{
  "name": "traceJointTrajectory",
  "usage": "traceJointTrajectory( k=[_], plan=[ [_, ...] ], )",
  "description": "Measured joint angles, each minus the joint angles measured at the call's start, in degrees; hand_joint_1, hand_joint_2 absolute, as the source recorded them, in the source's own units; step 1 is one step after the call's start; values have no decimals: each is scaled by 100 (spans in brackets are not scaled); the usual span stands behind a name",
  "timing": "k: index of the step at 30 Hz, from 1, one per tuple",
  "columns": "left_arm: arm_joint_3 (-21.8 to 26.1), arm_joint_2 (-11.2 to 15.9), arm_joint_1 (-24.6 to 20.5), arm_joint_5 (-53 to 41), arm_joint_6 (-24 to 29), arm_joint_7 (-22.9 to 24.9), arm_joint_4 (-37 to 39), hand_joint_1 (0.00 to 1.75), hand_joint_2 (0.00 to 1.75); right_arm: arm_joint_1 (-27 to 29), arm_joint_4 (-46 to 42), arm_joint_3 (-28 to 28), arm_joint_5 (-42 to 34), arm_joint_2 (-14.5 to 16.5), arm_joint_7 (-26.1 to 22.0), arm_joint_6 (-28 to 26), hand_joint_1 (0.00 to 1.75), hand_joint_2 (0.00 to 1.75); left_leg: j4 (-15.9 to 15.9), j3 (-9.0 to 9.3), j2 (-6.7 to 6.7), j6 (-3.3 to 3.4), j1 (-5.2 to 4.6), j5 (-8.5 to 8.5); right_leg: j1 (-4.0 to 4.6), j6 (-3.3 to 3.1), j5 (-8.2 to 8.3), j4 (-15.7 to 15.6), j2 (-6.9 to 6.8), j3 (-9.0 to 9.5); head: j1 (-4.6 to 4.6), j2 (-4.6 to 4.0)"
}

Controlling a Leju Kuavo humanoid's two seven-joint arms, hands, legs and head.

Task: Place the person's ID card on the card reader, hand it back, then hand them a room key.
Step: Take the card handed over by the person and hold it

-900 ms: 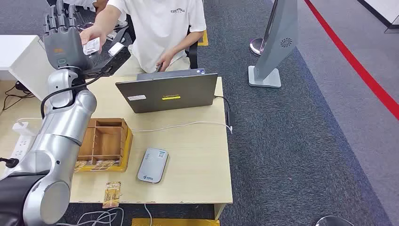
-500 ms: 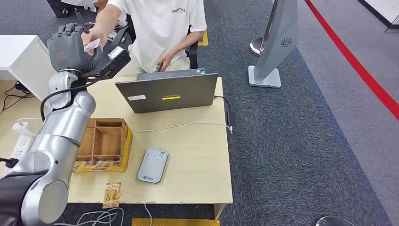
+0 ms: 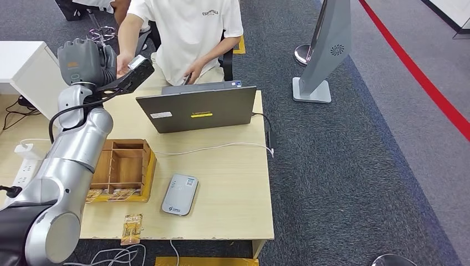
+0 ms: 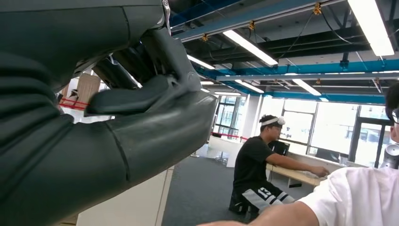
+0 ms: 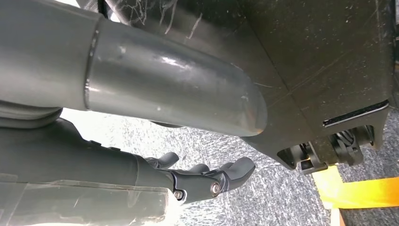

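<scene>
My left hand (image 3: pixel 86 58) is raised beyond the table's far left corner, its fingers curled into a fist right beside the person's hand (image 3: pixel 123 61). The white ID card the person held there is hidden, apparently inside my fist. In the left wrist view the thick thumb (image 4: pixel 141 136) lies folded across dark fingers. The grey card reader (image 3: pixel 180 194) lies on the table near its front edge. My right hand (image 5: pixel 207 181) hangs low over carpet, fingers loosely apart and holding nothing.
A wooden compartment box (image 3: pixel 123 166) with key cards stands left of the reader. One gold card (image 3: pixel 132 227) lies at the table's front edge. An open laptop (image 3: pixel 197 108) faces the seated person (image 3: pixel 188 33). A grey stand (image 3: pixel 324 50) rises on the right.
My left hand's fingers went from spread upright to curled in a fist. The person's hand, which held the white card at my fingers, has dropped lower, and the card is out of sight.
</scene>
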Motion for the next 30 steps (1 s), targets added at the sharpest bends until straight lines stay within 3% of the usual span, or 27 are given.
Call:
traceJointTrajectory(
  k=[6, 11, 16, 20, 24, 30],
  plan=[
    [-188, -133, 322, 702, 326, -660, -394, 175, 175, 1, 0, -4, -33, 0, 54, -85, 0, 0, 0, -1, -4, 0, -1, 0, -1, 0, 0, 0, -3, 1, 2, 0],
    [-729, -243, 1362, 1504, 374, -999, -1920, 175, 175, 19, 0, -38, -135, -1, 142, -245, 0, 0, 0, -2, 0, 2, -2, -4, -2, 2, -3, -4, -1, 1, 1, 0],
    [-1427, -238, 2427, 1773, 384, -1040, -3528, 175, 175, 63, 0, -146, -231, -1, 162, -367, 0, 0, 0, -8, -5, 5, -2, -8, -1, 8, -8, -6, -5, -3, 2, 0],
    [-1730, -206, 2883, 1912, 422, -1195, -4267, 175, 175, 91, 0, -208, -295, -1, 195, -431, 0, 0, -1, -8, -2, 5, -2, -8, -1, 9, -8, -6, -4, -4, 1, 0],
    [-2194, -96, 3609, 1884, 457, -1335, -5019, 175, 175, 121, 0, -324, -403, 0, 252, -568, 0, 0, -2, -8, -2, 4, -2, -9, -1, 9, -10, -6, -4, -5, -1, 0],
    [-2695, 64, 4416, 1960, 504, -1250, -5133, 175, 175, 151, 0, -437, -415, -1, 238, -694, 0, 0, -2, -10, -3, 5, -2, -12, -1, 13, -16, -7, -4, -9, 0, 0]
  ],
)
